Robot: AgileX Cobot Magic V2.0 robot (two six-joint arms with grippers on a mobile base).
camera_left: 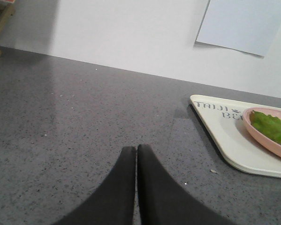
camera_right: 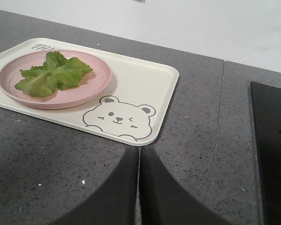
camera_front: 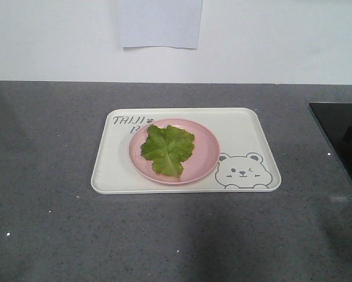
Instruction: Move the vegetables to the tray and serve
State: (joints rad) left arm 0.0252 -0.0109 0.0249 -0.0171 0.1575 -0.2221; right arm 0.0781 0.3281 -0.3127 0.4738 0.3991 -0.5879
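The left hand [camera_left: 136, 152] is hovering over bare grey table [camera_left: 84, 117], its fingers pressed together and gripping nothing. At its two o'clock the cream tray [camera_left: 224, 140] is lying flat. A pink plate [camera_front: 205, 147] is sitting on the tray, and the lettuce [camera_front: 167, 150] is resting on the plate. The right hand [camera_right: 139, 154] is likewise closed and empty, just short of the tray's bear-face corner [camera_right: 119, 117] at twelve o'clock.

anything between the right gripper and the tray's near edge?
Nothing. In the right wrist view, only bare grey counter separates the shut right gripper from the tray; its tips sit just short of the rim by the bear drawing.
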